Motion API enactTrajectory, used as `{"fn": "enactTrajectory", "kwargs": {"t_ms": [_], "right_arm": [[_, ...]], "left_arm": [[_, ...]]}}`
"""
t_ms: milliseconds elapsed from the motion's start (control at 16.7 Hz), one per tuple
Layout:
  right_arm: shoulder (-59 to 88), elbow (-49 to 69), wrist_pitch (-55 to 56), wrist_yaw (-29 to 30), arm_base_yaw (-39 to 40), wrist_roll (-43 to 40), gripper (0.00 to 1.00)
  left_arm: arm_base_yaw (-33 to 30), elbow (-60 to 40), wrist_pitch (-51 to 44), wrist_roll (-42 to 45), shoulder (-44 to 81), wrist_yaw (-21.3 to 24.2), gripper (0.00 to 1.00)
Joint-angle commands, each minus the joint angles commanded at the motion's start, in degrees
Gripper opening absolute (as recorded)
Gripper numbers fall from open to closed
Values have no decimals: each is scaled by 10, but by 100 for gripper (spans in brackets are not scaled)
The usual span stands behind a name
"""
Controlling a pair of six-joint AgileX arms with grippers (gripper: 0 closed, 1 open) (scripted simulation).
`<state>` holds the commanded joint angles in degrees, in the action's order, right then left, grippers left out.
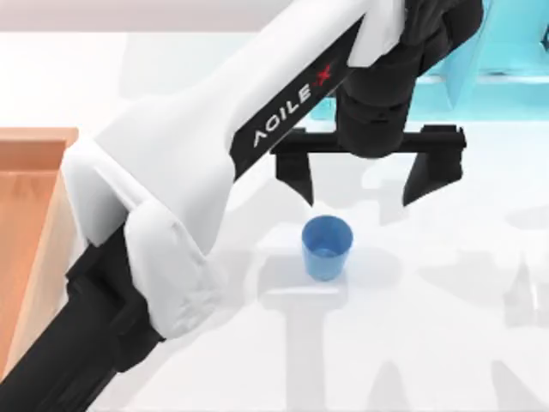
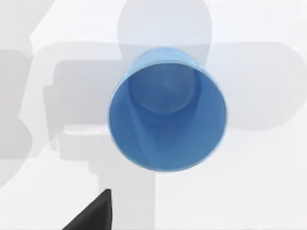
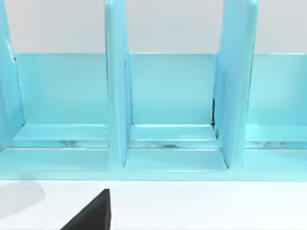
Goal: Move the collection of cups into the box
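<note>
Cups counted: one blue cup (image 1: 327, 247) is in sight, standing upright on its base with the open mouth up; the left wrist view looks straight down into it (image 2: 167, 109) and its inside is bare.
Boxes counted: one wooden box (image 1: 33, 225), orange-brown with a lighter thick rim, at the left edge of the table and cut off by the picture's border.
Shelf frames counted: one light-blue shelf frame (image 1: 506, 60) at the far right of the table; the right wrist view faces it (image 3: 168, 110) and shows three of its bays split by upright dividers.
Where the cup stands: near the middle of the table, well apart from the box and nearer to the shelf frame.
Surface: a plain white table (image 1: 429, 343), crossed by soft grey shadows of the arms.
Room: a pale, bare backdrop behind the shelf frame.
Left arm pose: it stretches from the lower left corner diagonally across the table, white shell with black links, wrist pointing down.
Left gripper (image 1: 360, 182): hangs above the cup, a little beyond it, fingers spread wide and touching nothing.
Right gripper: faces the shelf frame; a dark finger tip (image 3: 91, 213) shows, and I cannot tell how the claw stands.
</note>
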<state>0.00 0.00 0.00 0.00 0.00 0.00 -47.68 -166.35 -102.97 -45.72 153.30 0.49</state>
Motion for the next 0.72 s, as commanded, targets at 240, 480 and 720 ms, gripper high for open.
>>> {"fn": "enactTrajectory", "kwargs": {"t_ms": [240, 480, 720], "right_arm": [[0, 0, 0, 0, 0, 0, 100], [0, 0, 0, 0, 0, 0, 100], [0, 0, 0, 0, 0, 0, 100]], "left_arm": [[1, 23, 19, 1, -5, 0, 100], [2, 136, 104, 2, -32, -1, 100], [2, 304, 224, 2, -74, -1, 100]]}}
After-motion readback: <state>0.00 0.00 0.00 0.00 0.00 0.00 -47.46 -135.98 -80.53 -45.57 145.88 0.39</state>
